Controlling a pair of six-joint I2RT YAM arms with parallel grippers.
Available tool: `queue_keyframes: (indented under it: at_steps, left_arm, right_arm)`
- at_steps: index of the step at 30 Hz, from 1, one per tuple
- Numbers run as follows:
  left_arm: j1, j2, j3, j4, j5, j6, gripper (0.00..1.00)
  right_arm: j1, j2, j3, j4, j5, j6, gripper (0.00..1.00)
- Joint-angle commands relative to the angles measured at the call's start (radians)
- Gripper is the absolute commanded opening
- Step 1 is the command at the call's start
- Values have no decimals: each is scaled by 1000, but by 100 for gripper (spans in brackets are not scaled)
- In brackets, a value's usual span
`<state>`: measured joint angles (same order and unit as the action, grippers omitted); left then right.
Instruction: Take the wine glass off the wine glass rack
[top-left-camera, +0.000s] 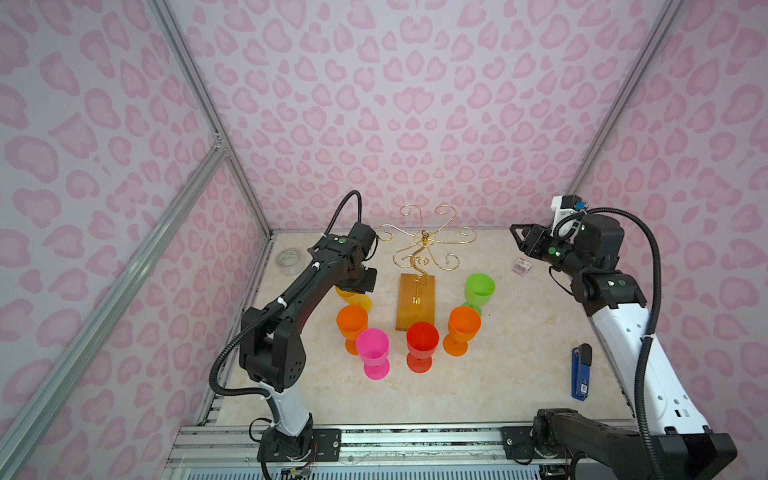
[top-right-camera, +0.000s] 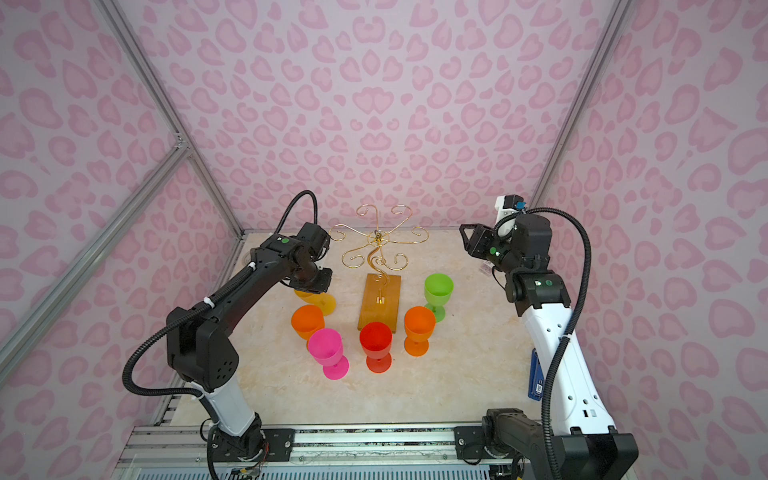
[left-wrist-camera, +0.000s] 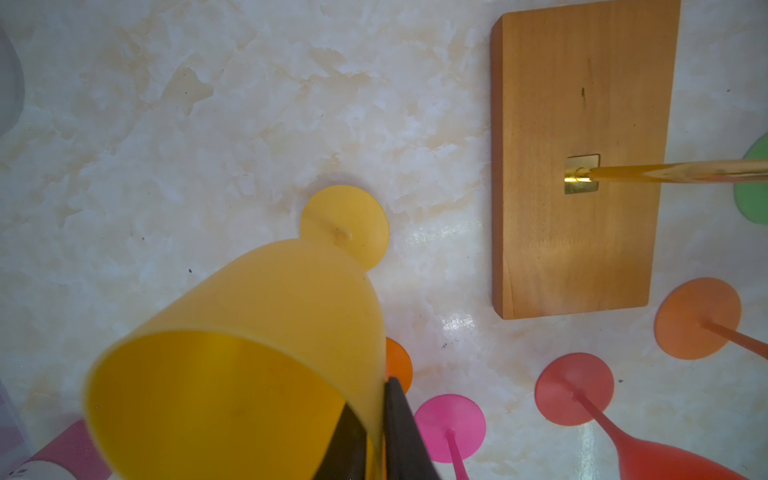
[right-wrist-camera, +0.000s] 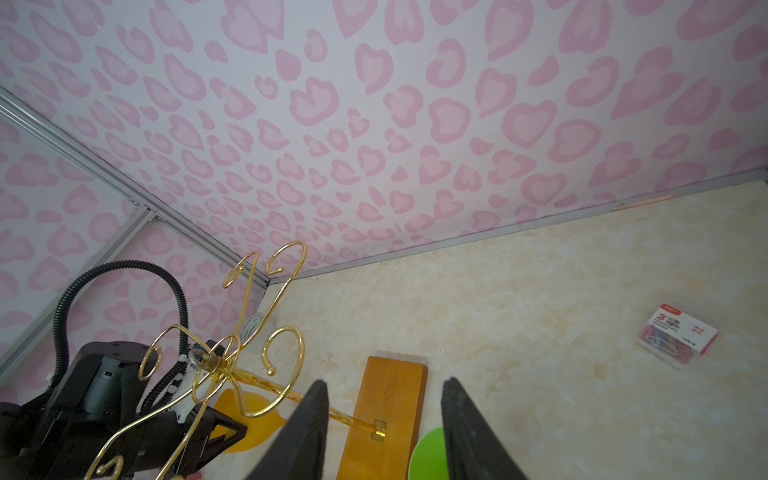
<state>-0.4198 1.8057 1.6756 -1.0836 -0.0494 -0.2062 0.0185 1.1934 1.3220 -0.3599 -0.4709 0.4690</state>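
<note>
Rim of yellow wine glass (left-wrist-camera: 249, 332) is straddled by left gripper (left-wrist-camera: 370, 399), clamping undeterminable; right gripper (top-left-camera: 518, 239), frame right, is seen parted, empty.

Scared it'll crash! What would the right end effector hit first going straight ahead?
Likely nothing near: the right end effector aims over the rack's wooden base toward the back wall, though depth is unclear.

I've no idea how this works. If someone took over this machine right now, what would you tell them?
Left gripper: fingers straddle the yellow wine glass rim; grip unclear. Its foot seems down on the table.
Right gripper: open, empty, raised.
Wine glass rack: bare. The pink glass, red glass, green glass and orange glasses stand on the table.
To do: release the yellow one, withdraw.
</note>
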Motion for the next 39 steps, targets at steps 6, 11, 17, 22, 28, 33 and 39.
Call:
queue_keyframes:
  at_steps: [6, 11, 17, 22, 28, 33, 39]
  left_arm:
    - [0, -5, 27, -30, -10, 8, 27]
    - [0, -23, 29, -37, -10, 4, 32]
    - [0, -61, 23, -41, -30, -5, 35]
    - [1, -101, 8, -41, -38, -12, 40]
    - [1, -168, -6, -59, -103, -17, 42]
    - [5, -260, 0, -86, -157, -19, 44]
    - [68, -426, -26, -26, -258, -63, 46]
  right_arm:
    - [-2, 8, -4, 33, -10, 2, 45]
    - [-3, 8, -5, 34, -12, 2, 45]
    - [-5, 5, -7, 34, -12, 3, 45]
    - [-6, 5, -8, 35, -15, 4, 45]
    - [-9, 2, -9, 30, -11, 2, 45]
    - [-17, 1, -16, 33, -11, 1, 45]
    - [-48, -3, -42, 55, -6, -2, 45]
